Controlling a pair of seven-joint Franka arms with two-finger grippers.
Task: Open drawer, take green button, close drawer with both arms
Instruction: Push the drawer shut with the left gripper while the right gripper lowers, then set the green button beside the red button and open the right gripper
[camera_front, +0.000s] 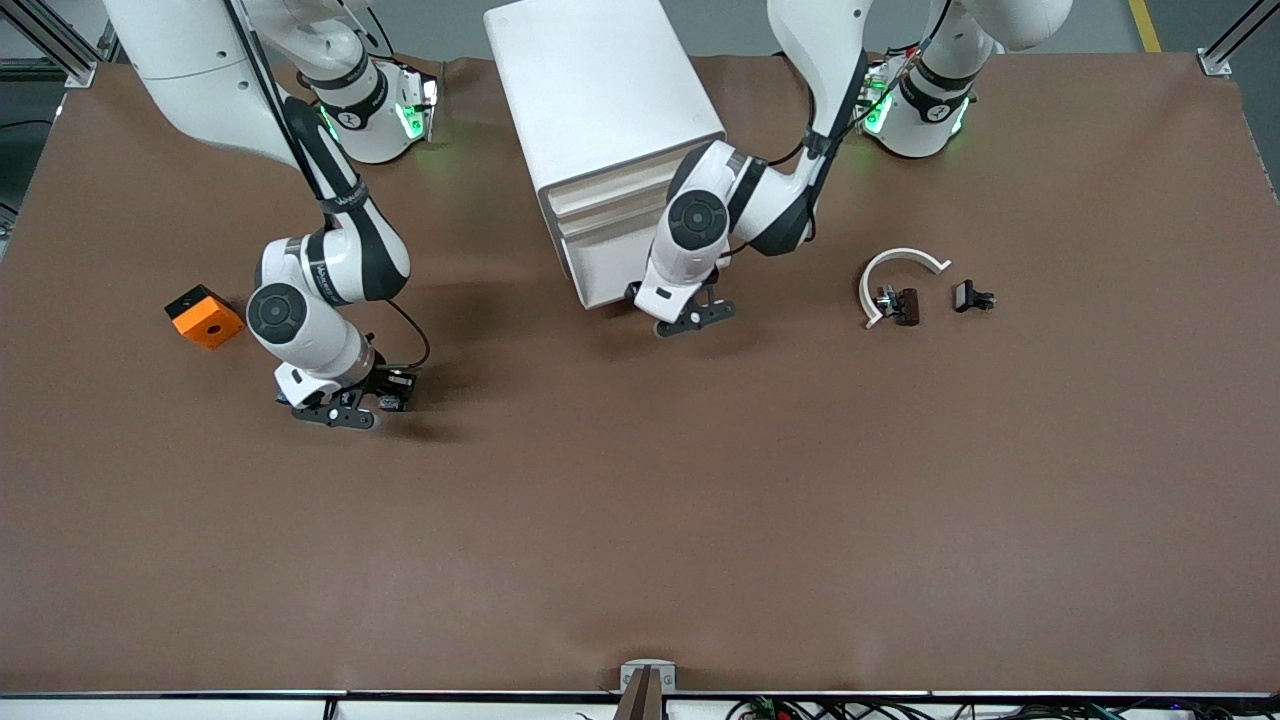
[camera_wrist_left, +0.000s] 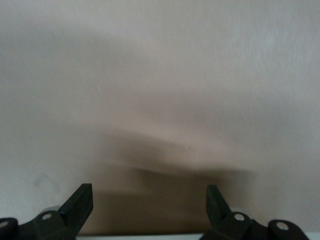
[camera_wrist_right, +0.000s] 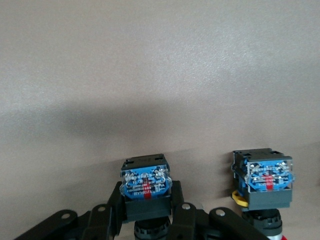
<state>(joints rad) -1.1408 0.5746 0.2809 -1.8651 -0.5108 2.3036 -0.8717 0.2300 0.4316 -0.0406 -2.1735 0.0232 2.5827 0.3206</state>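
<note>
In the right wrist view my right gripper (camera_wrist_right: 147, 200) is shut on the button (camera_wrist_right: 146, 182), gripping its black-and-blue base; the cap is hidden. In the front view the right gripper (camera_front: 345, 410) sits low over the brown table (camera_front: 640, 520), toward the right arm's end. The white cabinet (camera_front: 600, 90) stands at the back middle, and its lower drawer (camera_front: 605, 270) looks partly open. My left gripper (camera_front: 693, 318) hangs just in front of the cabinet's bottom edge. It is open, its fingers (camera_wrist_left: 80, 202) set wide with nothing between them.
A second button (camera_wrist_right: 265, 182) with a yellow ring stands on the table beside the held one. An orange block (camera_front: 204, 316) lies near the right arm. A white curved piece (camera_front: 900, 265) and small black parts (camera_front: 972, 297) lie toward the left arm's end.
</note>
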